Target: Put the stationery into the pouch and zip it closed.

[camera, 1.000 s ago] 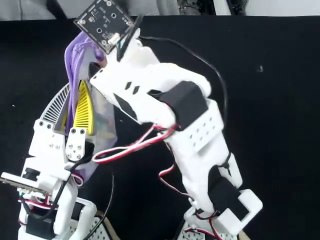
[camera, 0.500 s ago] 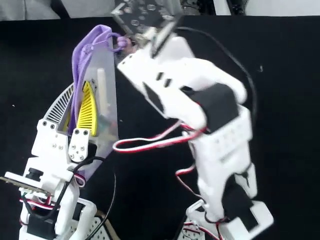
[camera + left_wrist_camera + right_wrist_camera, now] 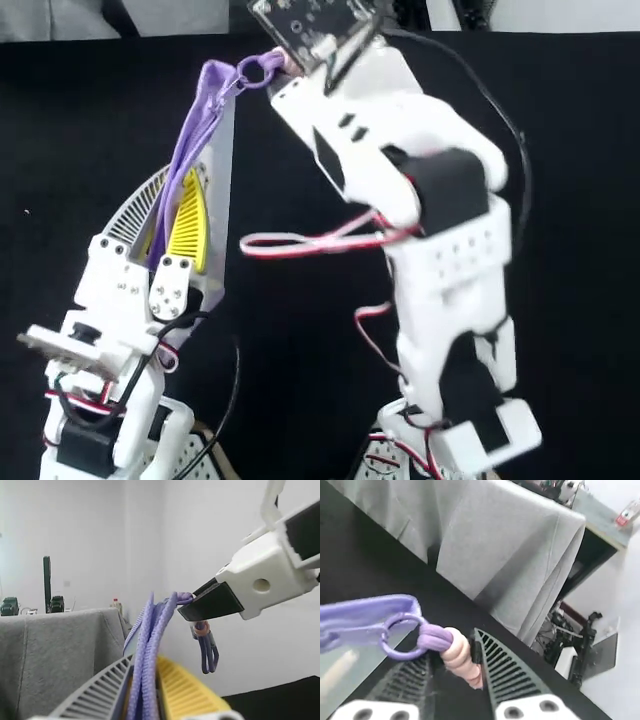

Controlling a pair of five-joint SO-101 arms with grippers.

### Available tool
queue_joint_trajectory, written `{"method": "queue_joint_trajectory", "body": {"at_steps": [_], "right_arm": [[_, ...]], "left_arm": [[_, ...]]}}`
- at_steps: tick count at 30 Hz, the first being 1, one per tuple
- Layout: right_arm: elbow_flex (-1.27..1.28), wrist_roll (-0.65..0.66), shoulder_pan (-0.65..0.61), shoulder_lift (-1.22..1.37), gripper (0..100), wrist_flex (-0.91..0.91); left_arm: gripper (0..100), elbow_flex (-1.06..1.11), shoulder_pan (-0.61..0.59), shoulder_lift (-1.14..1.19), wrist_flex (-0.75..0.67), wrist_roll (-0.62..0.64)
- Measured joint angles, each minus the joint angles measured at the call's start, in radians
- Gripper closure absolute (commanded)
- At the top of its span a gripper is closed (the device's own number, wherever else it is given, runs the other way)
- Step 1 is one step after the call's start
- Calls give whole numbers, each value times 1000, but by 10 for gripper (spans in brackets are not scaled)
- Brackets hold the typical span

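Above the desk's far left corner, left pincer clamps pouch; right pincer closed on zip pull; grey cloth beyond far edge.

High view looks down; close wrist views share the zip pull.

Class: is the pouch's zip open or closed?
Apparently closed: the purple zip runs as one joined band, with the right pincer shut on its pull tab at its end.
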Motion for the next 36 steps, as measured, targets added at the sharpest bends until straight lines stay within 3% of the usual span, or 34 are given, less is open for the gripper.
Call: {"method": "queue_joint_trajectory", "body": {"at_steps": [15, 20, 26, 36], "right_arm": [[0, 48, 107, 293, 988, -172], [0, 54, 180, 382, 988, -210], [6, 52, 356, 502, 988, -229], [5, 77, 373, 505, 972, -218]], "left_arm": [[971, -71, 2, 3, 89, 3], [971, -77, 0, 2, 91, 6], [971, -150, -9, -17, 87, 5], [971, -160, -5, -12, 87, 3]]}}
